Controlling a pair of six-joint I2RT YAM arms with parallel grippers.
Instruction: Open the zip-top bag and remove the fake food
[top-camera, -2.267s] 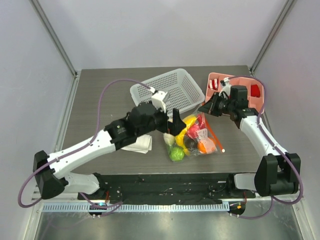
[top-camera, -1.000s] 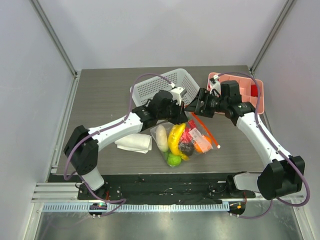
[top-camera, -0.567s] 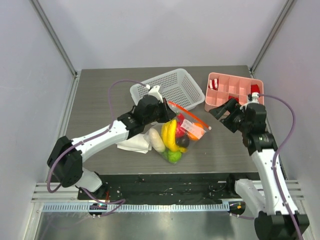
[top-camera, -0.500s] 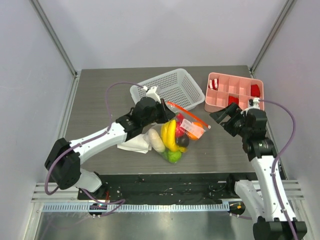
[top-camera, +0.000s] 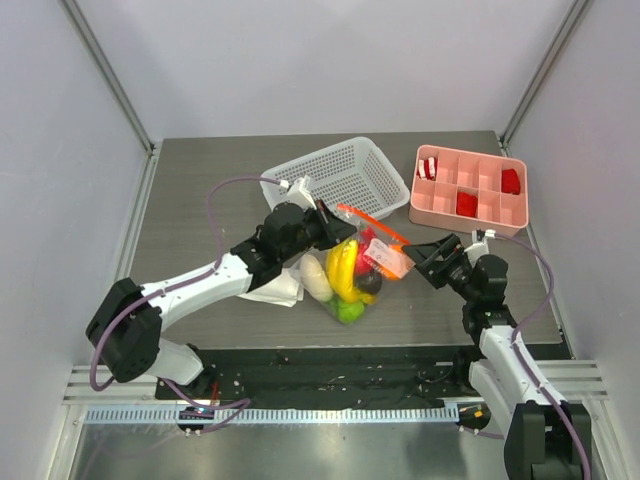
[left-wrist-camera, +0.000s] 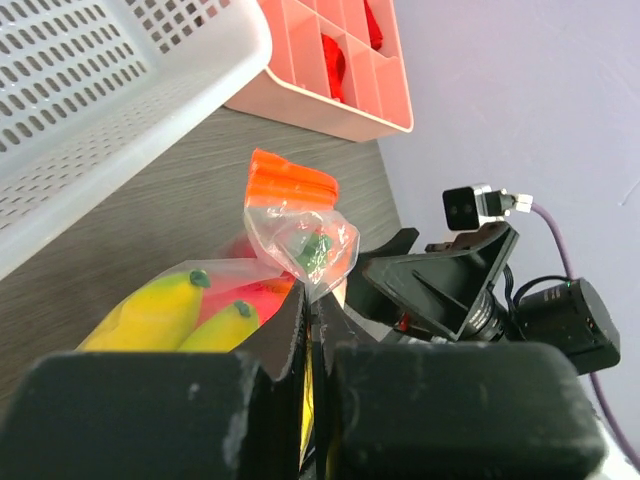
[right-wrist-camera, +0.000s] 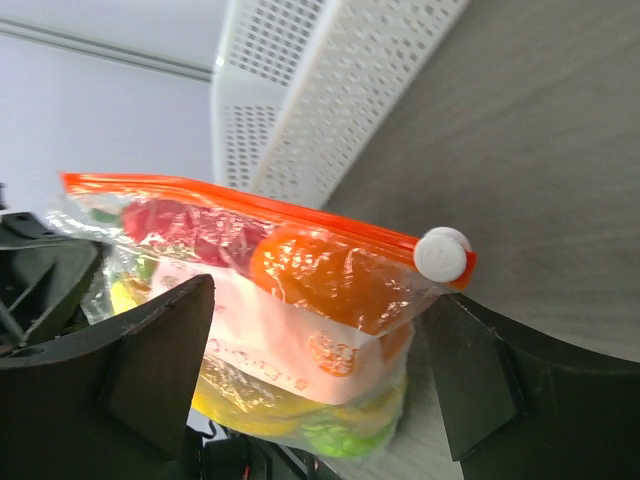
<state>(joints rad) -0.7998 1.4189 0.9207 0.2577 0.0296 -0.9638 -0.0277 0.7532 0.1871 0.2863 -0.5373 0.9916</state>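
Zip-top bag (top-camera: 366, 264) just beside white basket (top-camera: 335, 180) and cloth (top-camera: 281, 293).

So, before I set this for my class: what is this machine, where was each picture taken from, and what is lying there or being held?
These are two robot arms bolted at the near edge of a table, each ending in a two-finger gripper. One picture looks down from a fixed camera above. The other two come from small cameras on the wrists. On the table are a white basket, a pink compartment tray, a white cloth and a clear zip-top bag of fake food, such as toy bananas. The left gripper is shut, pinching the bag's plastic near its orange zip strip. The right gripper is open, facing the bag's white slider and holding nothing.
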